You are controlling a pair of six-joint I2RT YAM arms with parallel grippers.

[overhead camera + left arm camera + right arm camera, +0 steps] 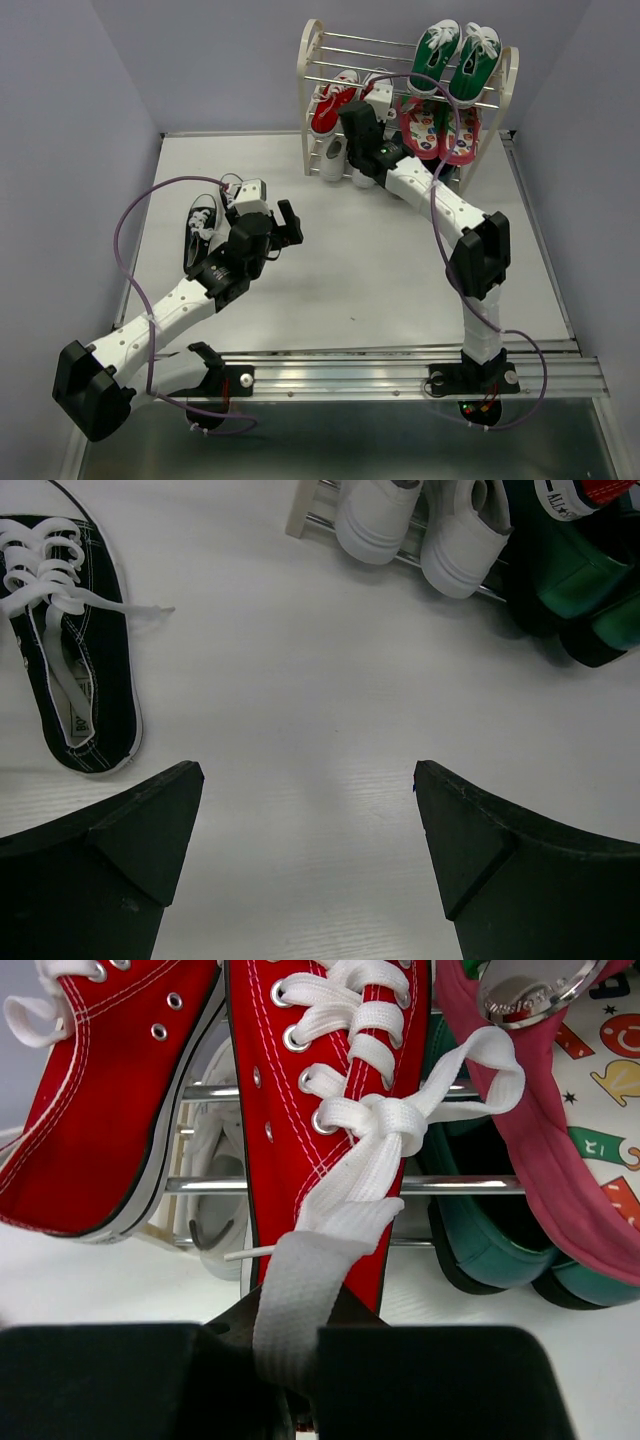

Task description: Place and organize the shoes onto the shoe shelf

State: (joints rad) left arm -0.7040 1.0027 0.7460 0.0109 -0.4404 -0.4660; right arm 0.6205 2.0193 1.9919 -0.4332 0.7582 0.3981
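Note:
The cream shoe shelf point(311, 60) stands at the back of the table. A pair of red shoes point(333, 106) rests on its middle tier, and white shoes point(334, 156) sit on the lowest tier. My right gripper point(300, 1365) is shut at the heel of the right red shoe point(310, 1110), with that shoe's white lace point(300, 1290) running down into its jaws. The other red shoe point(95, 1090) lies beside it. Two black shoes lie on the table at the left. My left gripper point(310, 790) hovers open over bare table to their right, holding nothing.
Green sneakers point(455, 55) sit on the right half of the top tier. Pink patterned shoes point(560, 1130) sit right of the red pair, with dark green boots point(490, 1245) below them. One black shoe's loose lace point(130, 608) trails on the table. Grey walls close in on both sides.

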